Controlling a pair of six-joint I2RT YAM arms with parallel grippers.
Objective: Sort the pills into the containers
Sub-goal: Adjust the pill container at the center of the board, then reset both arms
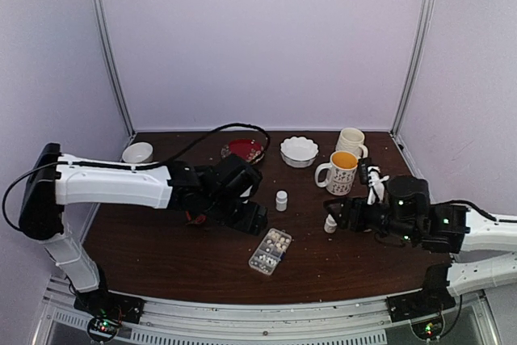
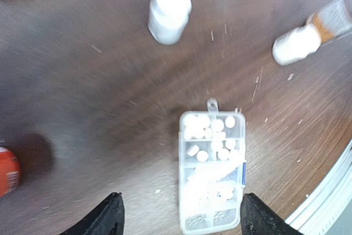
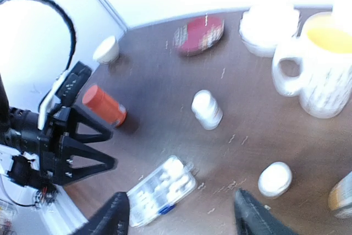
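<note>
The clear pill box [image 1: 271, 250] lies flat on the brown table near the front middle. Its cells [image 2: 212, 171] hold several small white pills [image 2: 203, 156]; glare hides some cells. It also shows in the right wrist view [image 3: 162, 188]. My left gripper [image 1: 252, 217] hovers just left of and behind the box, open and empty, with the box between its fingertips [image 2: 114, 214] in the left wrist view. My right gripper [image 1: 341, 212] is open and empty to the right of the box, beside a small white bottle [image 1: 330, 224].
A second white bottle [image 1: 281, 200] stands behind the box. An orange bottle [image 3: 104, 104] lies under the left arm. At the back are a red dish [image 1: 245, 149], a white scalloped bowl [image 1: 299, 151], two mugs [image 1: 341, 172] and a small white bowl [image 1: 137, 152].
</note>
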